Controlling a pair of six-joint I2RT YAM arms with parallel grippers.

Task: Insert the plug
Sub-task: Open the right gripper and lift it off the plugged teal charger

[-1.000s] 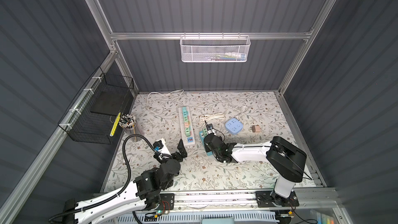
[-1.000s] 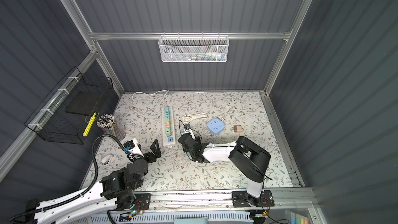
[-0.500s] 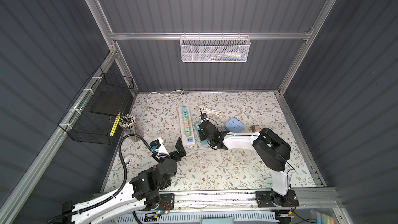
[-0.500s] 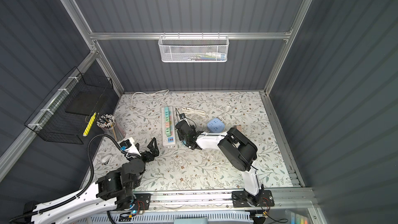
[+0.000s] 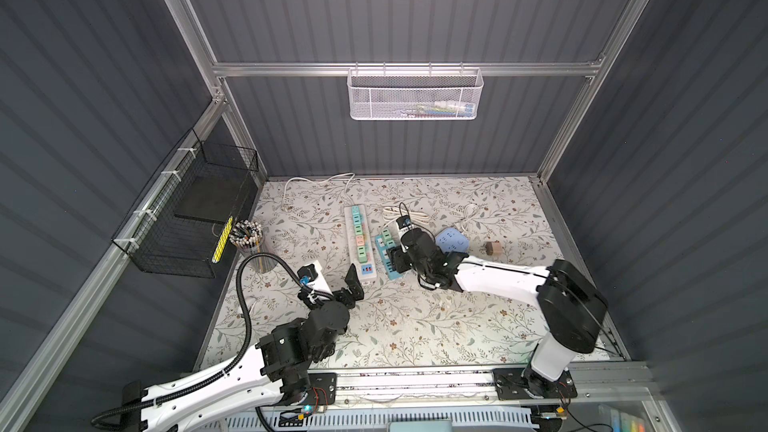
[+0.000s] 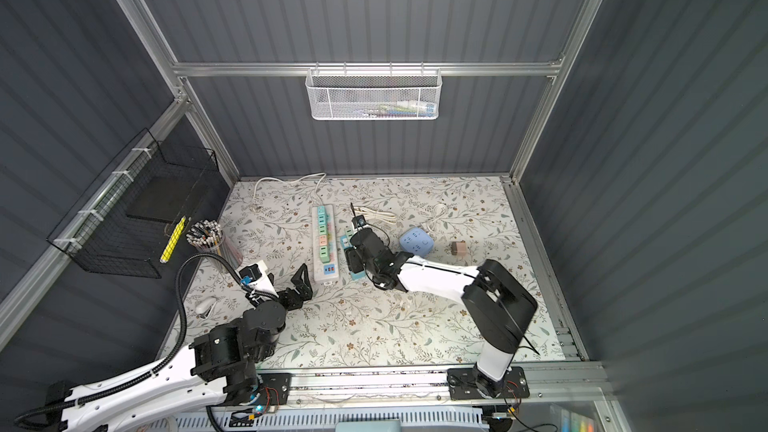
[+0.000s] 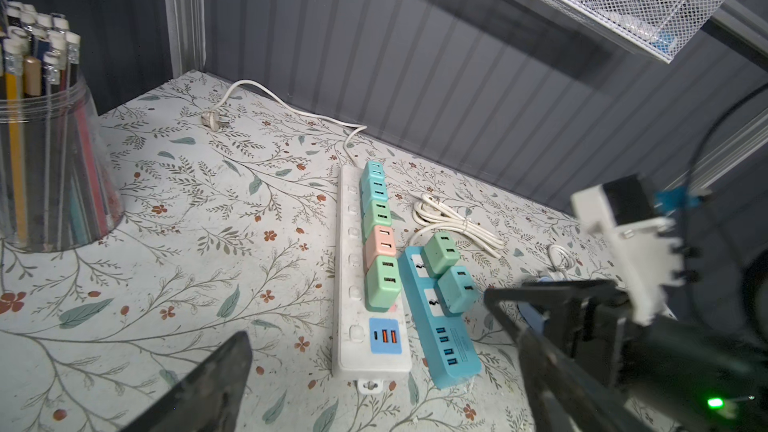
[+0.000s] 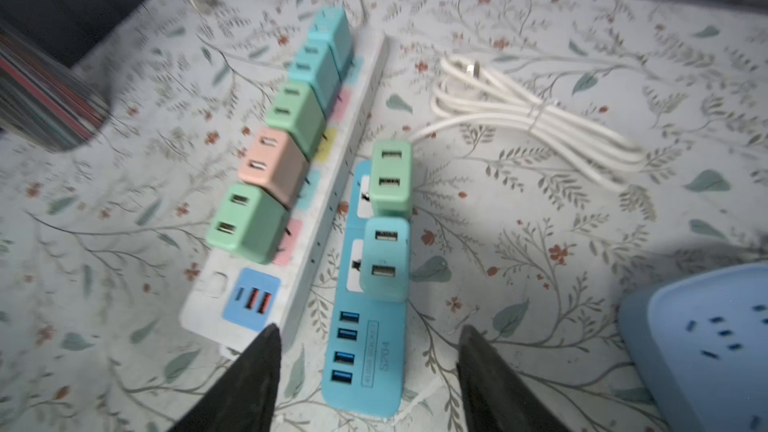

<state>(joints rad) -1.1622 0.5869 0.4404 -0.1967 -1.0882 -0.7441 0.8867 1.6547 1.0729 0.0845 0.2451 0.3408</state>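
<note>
The right tool [image 8: 369,328] is open and holds nothing. It hangs over the near end of the blue power strip [image 8: 365,384]. The teal plug [image 8: 384,259] sits on that strip, just beside a green plug [image 8: 390,178]. The left tool [image 7: 363,314] is wide open and empty, by the near end of the white power strip [image 7: 353,243] on the worktop [image 7: 208,218].

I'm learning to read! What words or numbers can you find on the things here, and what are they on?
"S2104": printed sideways on the blue power strip, beside its four USB ports; the middle digit is unsure.
Boxed line next to it: too blurred to read.
White power strip: no text visible.
Pencil cup: any print is too small to read.
Wire basket: things inside are too small to read.
</note>
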